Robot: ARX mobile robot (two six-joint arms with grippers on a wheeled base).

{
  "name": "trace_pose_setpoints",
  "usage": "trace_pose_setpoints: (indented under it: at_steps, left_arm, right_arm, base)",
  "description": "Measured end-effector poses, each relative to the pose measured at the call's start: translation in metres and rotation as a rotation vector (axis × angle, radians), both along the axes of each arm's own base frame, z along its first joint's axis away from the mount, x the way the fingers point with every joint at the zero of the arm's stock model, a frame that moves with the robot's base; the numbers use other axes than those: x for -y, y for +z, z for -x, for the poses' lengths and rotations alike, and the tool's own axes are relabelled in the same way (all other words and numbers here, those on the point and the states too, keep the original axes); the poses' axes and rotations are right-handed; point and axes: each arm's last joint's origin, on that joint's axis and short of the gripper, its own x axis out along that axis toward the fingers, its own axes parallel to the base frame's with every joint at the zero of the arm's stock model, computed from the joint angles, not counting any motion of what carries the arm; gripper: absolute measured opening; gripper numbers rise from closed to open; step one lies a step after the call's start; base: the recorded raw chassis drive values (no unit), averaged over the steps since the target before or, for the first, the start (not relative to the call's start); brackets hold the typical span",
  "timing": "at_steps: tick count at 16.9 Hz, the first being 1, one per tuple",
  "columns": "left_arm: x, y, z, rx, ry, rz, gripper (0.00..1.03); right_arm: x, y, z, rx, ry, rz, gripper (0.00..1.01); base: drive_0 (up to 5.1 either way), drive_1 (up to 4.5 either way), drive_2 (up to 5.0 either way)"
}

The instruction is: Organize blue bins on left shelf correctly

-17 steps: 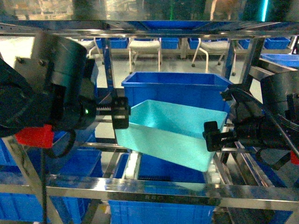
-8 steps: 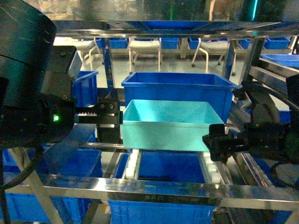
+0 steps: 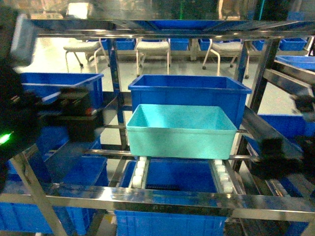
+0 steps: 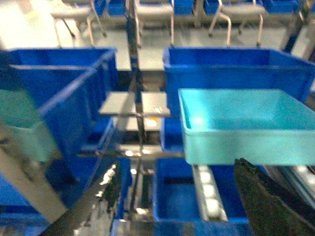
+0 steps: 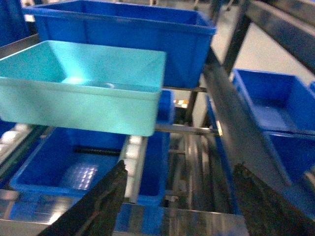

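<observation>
Turquoise bin (image 3: 181, 132) between both open grippers

Bin (image 3: 180, 132) sits on the shelf's (image 3: 147, 199) roller tracks (image 3: 139, 172), level. Crate (image 3: 189, 93) directly behind it at 12 o'clock, touching or nearly so. Another crate (image 3: 179, 179) on the tier below. My left claw (image 3: 74, 118) at 9 o'clock, my right claw (image 3: 278, 157) at 4 o'clock, both apart from the bin.

Left arm (image 3: 29, 118): blurred black bulk, green LED at 9 o'clock. Right gripper (image 5: 182, 206): two dark, textured fingers (image 5: 106, 201).
</observation>
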Motion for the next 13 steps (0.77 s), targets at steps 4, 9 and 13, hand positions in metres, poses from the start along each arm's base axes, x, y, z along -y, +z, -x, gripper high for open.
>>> trace_pose_setpoints:
  at_steps: [4, 9, 13]
  left_arm:
    - [-0.023, 0.015, 0.023, 0.194, 0.011, 0.024, 0.42]
    - [-0.054, 0.015, 0.069, 0.193, -0.002, 0.01, 0.02]
    - [-0.063, 0.013, 0.09, 0.181, 0.0, 0.009, 0.02]
  right_arm:
    - [0.02, 0.037, 0.025, 0.176, -0.052, -0.018, 0.39]
    - [0.038, 0.063, 0.085, 0.284, -0.032, -0.029, 0.02]
    - [0.054, 0.067, 0.11, 0.269, -0.043, -0.028, 0.02]
  base:
    - [0.0, 0.0, 0.0]
    - [0.0, 0.0, 0.0]
    - [0.0, 0.0, 0.0]
